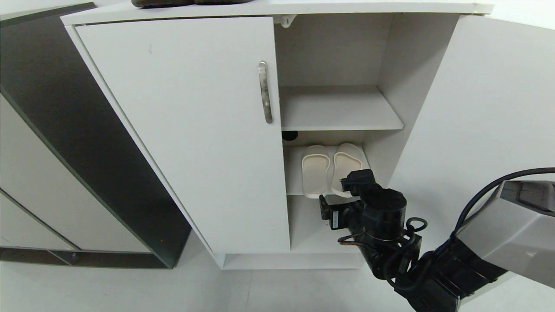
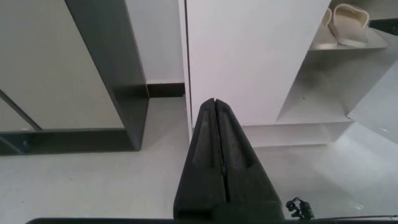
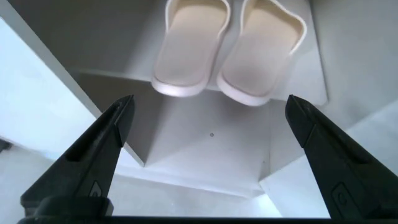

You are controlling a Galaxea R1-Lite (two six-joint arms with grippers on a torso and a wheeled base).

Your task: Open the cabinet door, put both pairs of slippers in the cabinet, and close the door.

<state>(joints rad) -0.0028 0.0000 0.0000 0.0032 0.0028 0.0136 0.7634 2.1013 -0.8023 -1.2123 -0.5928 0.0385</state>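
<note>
Two cream slippers [image 1: 315, 171]: lay side by side and slightly apart on the middle shelf [image 1: 295, 182] of the cabinet [image 1: 416, 65], toes toward the back, heels slightly over the shelf's front edge. The right wrist view showed them close up [image 3: 189, 46], and the left wrist view showed them far off [image 2: 348, 22].
Dark slippers [image 1: 160, 2]: sat on the cabinet's top above the left door, cut off by the upper edge of the head view.
Left door [image 1: 186, 130]: stood shut, with a metal handle [image 1: 265, 92] upright along its inner edge.
Right door [image 1: 485, 108]: stood wide open on the robot's right.
Right gripper [image 1: 340, 193]: its jaws were spread wide and held nothing. It hung in front of the open side of the cabinet, just before the heels of the cream slippers and apart from them, as the right wrist view confirmed [image 3: 209, 106].
Left gripper [image 2: 214, 109]: its fingers were pressed together with nothing between them, and it pointed at the floor [image 2: 93, 180] near the foot of the left door.
Upper shelf [image 1: 338, 108]: sat above the cream slippers. A small dark object [image 1: 289, 135] lay beneath it by the left door's edge, too hidden to tell what it was.
Dark panel [image 1: 65, 108]: stood beside the cabinet on the robot's left.
</note>
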